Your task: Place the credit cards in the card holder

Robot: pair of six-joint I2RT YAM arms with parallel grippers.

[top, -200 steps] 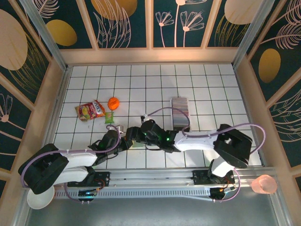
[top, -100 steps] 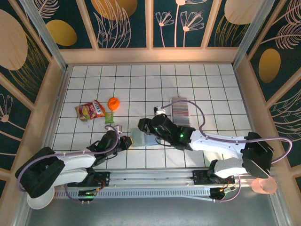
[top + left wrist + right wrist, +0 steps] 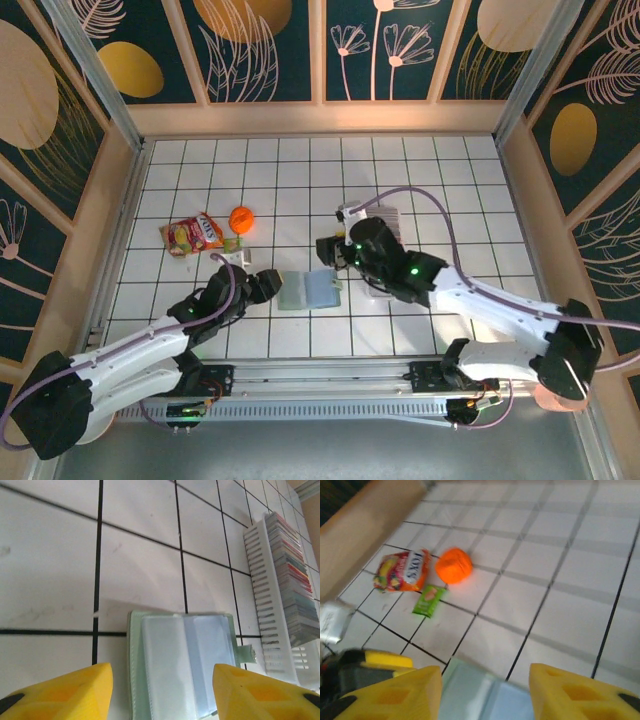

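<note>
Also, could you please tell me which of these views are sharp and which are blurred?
Right wrist view: blurred throughout, the round orange ball and red foil snack packet soft-edged. Left wrist view: crisp, the open sage-green folding card holder casting a faint shadow on the white tiles. Top view: evenly lit, sharp, shadows soft.

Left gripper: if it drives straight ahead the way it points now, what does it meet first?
Most likely the open card holder, flat just ahead of the left gripper; the credit cards stand farther right.
</note>
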